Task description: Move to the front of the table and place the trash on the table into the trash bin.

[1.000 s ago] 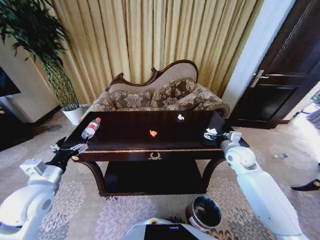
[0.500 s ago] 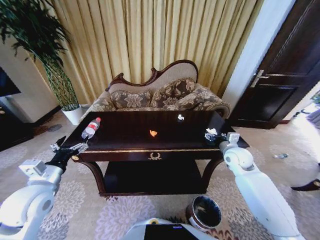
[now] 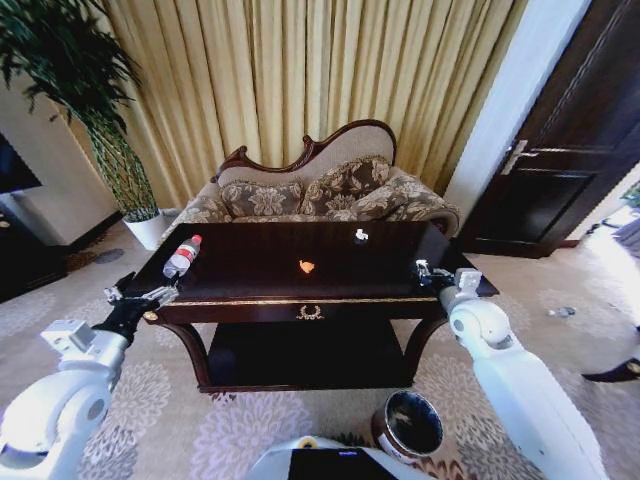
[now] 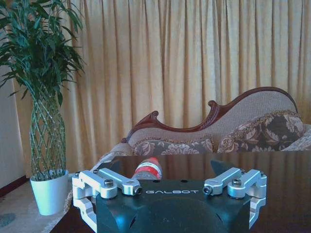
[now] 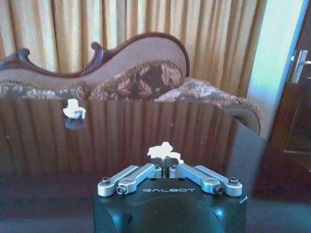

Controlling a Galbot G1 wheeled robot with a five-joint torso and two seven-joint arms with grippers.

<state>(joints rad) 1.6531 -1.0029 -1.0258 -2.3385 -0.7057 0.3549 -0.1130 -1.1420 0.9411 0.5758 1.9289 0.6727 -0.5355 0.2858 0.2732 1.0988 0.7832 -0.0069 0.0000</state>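
The dark glossy table stands right in front of me. A clear bottle with a red cap lies at its left end, and in the left wrist view the bottle is just ahead of my open left gripper. That left gripper hovers at the table's front left corner. An orange scrap sits mid-table. At the right end my right gripper is shut on a white crumpled scrap. Another white scrap lies farther back. The trash bin stands on the carpet, front right of the table.
A patterned sofa stands behind the table before gold curtains. A potted plant is at the back left and a dark door at the right. Patterned carpet surrounds the table.
My right gripper has closed in on the white scrap at the table's right end and now pinches it. The left arm has barely moved.
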